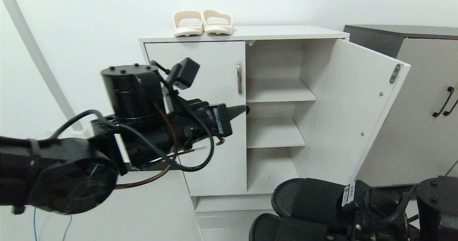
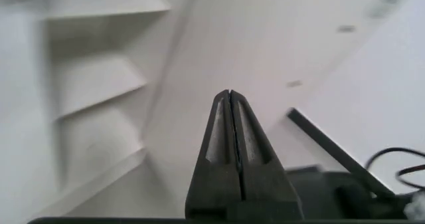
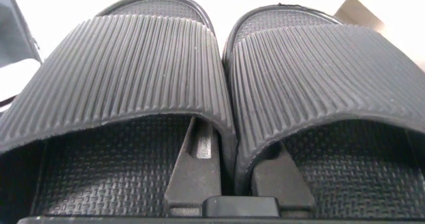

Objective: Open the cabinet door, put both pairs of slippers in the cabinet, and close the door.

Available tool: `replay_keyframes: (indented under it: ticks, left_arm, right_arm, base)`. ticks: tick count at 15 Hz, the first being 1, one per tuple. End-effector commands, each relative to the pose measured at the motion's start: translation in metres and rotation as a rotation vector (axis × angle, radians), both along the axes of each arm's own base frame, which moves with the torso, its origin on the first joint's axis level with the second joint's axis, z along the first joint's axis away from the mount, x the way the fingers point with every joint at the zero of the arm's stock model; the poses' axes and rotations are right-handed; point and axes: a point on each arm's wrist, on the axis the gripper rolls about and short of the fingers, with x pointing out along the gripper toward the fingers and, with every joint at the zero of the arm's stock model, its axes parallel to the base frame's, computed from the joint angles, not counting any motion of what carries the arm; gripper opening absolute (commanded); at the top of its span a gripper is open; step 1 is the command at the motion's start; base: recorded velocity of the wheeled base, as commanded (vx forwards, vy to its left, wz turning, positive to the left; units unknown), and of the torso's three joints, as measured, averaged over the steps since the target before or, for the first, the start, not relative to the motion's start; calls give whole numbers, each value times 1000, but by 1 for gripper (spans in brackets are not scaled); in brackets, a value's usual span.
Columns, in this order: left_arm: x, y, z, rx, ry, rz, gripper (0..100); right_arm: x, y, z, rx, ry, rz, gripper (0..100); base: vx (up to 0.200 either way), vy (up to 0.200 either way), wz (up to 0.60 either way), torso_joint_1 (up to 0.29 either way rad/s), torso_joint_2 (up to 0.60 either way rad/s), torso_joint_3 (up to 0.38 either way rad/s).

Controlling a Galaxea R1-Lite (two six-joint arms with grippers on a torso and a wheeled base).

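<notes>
Head view, black slippers (image 1: 307, 201) cut off at bottom, pinched by right end effector (image 3: 234, 141), left end effector (image 2: 230, 94) closed, empty.

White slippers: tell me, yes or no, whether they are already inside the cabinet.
No, the white slippers sit side by side on top of the cabinet, above its closed door.

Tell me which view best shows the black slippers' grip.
Right wrist view: the right gripper has a finger inside each black slipper, pinching their adjoining sides. Head view shows the pair's toes, low before the cabinet; left wrist view faces shelves.
</notes>
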Motion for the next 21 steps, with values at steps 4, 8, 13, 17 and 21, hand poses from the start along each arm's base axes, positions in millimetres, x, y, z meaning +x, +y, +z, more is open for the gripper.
replay_keyframes:
  ticks: [4,8,13,17,21]
  left_arm:
    - [-119,102,-18,59,-66,131,0]
    - [-199,150,-45,132,-82,296,0]
    - [-270,183,-83,142,-77,563,0]
    - [-279,178,-107,221,-86,835,0]
    - [-274,177,-145,280,-104,899,0]
  right_arm:
    - [2,-1,0,1,-2,-10,0]
    - [6,1,2,6,-5,-19,0]
    - [9,0,3,8,-3,-30,0]
    - [10,1,0,-1,6,-32,0]
    - [11,2,-3,-11,16,-32,0]
  base:
    - [0,0,0,0,0,0]
    - [0,0,0,0,0,0]
    - [0,0,0,0,0,0]
    - [0,0,0,0,0,0]
    - [0,0,0,0,0,0]
